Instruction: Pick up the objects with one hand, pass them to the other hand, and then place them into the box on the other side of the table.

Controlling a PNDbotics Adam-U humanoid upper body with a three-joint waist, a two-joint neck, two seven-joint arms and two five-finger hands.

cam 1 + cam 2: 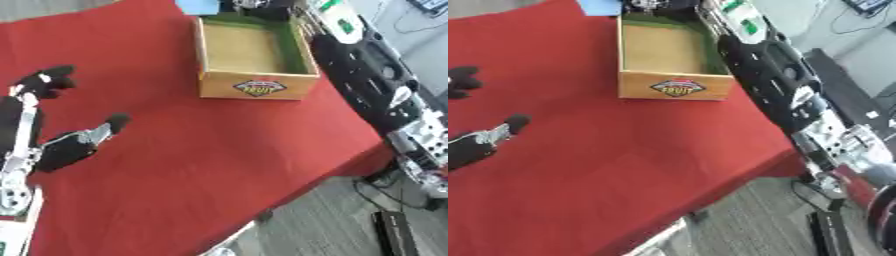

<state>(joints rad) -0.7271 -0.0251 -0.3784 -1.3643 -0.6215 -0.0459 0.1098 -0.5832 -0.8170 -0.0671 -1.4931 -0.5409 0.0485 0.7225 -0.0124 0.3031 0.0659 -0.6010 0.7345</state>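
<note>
While the head camera looks down at an angle, a red tablecloth (192,150) covers the table and a wooden box (254,55) stands toward its far right part. Landmark: the box, open-topped, with green inner walls, a bare tan floor and a diamond-shaped "FRUIT" label (260,88) on its near face; nothing lies inside it.

Left hand (54,135): well to the left of the box and nearer the camera, over the cloth, black with silver parts, its fingers loosely extended toward the box and apart from the thumb, holding nothing.

Right arm (367,85): a black limb running just beside the right wall of the box, from the far edge down past the table's near-right corner; its hand (254,4) appears only as a dark shape just beyond the far wall of the box, and whether its fingers are spread or curled cannot be told.

Objects to be passed: none can be made out on the cloth. A pale blue patch (198,6) lies beyond the far-left corner of the box.
</note>
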